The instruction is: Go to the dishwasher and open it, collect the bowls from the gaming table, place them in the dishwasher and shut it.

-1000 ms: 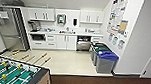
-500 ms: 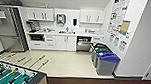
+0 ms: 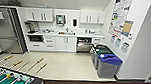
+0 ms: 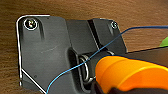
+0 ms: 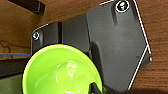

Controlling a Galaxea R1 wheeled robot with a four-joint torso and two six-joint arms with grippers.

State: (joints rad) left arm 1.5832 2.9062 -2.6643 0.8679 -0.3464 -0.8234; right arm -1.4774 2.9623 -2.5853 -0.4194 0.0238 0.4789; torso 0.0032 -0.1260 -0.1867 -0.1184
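Note:
The dishwasher (image 3: 84,44) stands under the far counter, right of the white cabinets; its dark inside shows above its steel front, so the door looks open. An orange bowl (image 4: 127,72) sits close to the left wrist camera, with my left gripper (image 4: 100,87) shut on it above the wood floor. A green bowl (image 5: 62,72) is carried the same way, and a dark finger (image 5: 94,88) of my right gripper (image 5: 96,88) lies over its rim. The gaming table is in view at the lower left.
A table-football table (image 3: 9,76) juts in at the near left, its rod handles reaching over the pale floor (image 3: 65,67). Blue-lidded and green-lidded bins (image 3: 107,64) line the right wall. A steel fridge (image 3: 7,31) stands at the left.
The whole head view has shifted: the camera has moved forward towards the kitchen, so the counter looks nearer and the table-football table has slid lower left.

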